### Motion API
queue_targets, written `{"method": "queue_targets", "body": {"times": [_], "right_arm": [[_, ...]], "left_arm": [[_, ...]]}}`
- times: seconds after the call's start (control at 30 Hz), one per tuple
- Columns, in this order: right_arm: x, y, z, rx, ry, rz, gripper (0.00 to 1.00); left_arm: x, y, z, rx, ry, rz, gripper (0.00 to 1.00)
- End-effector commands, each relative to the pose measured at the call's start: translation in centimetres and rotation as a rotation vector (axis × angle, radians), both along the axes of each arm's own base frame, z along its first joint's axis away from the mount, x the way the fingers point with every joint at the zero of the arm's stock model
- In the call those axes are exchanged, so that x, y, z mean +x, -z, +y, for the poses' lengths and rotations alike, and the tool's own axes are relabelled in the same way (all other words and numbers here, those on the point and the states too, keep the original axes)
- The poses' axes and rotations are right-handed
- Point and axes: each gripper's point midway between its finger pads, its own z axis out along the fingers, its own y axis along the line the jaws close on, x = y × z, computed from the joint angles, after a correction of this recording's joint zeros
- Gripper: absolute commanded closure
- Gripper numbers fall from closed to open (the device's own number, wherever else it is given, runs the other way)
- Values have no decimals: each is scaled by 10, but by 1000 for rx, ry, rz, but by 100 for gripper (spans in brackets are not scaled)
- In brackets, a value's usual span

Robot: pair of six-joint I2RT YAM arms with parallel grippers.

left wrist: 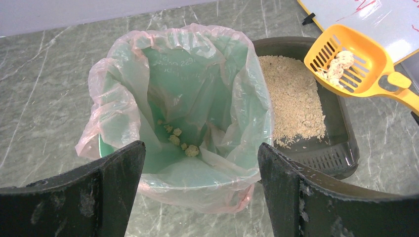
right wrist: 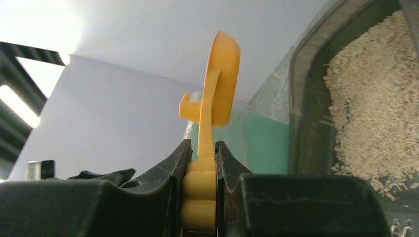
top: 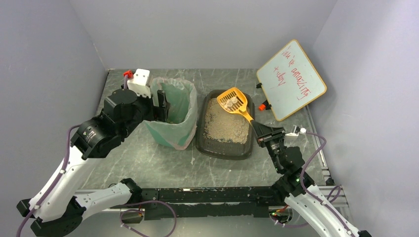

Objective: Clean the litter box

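Litter box [top: 223,150]: shallow dark grey tray with rounded corners, flat on table [top: 148,165], about mid-table, long side running away from the arms. Just right of bin, close against its bag; touching or not, cannot tell. Filled with beige litter [top: 225,126], thick across far and middle parts, thin toward near end, with bare ribbed floor showing there.

Scoop [top: 233,101]: orange, slotted, head over far right part of litter box, hollow side up, handle sloping down toward right arm. Loaded with a few pale clumps [left wrist: 339,65].

Right gripper [top: 262,133]: clamped fully onto scoop handle, one finger on each side, by right edge of litter box. Handle end ribbed, seen edge-on in right wrist view.

Left gripper [left wrist: 200,158]: spread wide, nothing between the fingers, nothing held. Placed at left rim of bin, pointed across and down into it. Contact with bag not clear from either view.

Bin [top: 170,136]: green, upright, lined with clear bag [left wrist: 106,123] folded out over rim. Several small pale clumps [left wrist: 180,143] lying at bottom of bag.

Whiteboard [top: 291,79]: light frame, red handwriting, tilted, at far right of table, beyond far right corner of litter box.

White part [top: 140,80]: small, with red part at its left, mounted on left gripper.

Table: grey, marbled with pale veins, enclosed by plain pale walls on three sides.
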Motion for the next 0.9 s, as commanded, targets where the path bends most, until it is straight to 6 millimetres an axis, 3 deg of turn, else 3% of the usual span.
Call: {"method": "queue_targets", "body": {"times": [0.0, 0.07, 0.13, 0.2, 0.3, 0.43, 0.67, 0.87], "right_arm": [[-5, -16, 4, 126, -40, -80, 100], [-1, -11, 16, 91, -83, -20, 100], [6, 1, 1, 56, 7, 12, 100], [-5, -22, 5, 126, -45, -95, 100], [2, -12, 0, 29, 4, -12, 100], [-5, -31, 2, 74, -26, -99, 100], [-7, -35, 8, 100, -64, -117, 100], [-11, -61, 16, 82, -103, -183, 100]], "left_arm": [[3, -6, -7, -16, 22, -31, 11], [4, -4, -8, -15, 23, -19, 11], [4, -5, -9, -16, 29, -24, 11], [2, -8, -6, -13, 22, -31, 11], [1, -8, 4, 6, -12, -37, 11], [-1, -6, 5, 1, -10, -36, 11], [-1, -7, 8, 3, -20, -45, 10], [-4, -9, 16, 16, -43, -50, 10]]}}
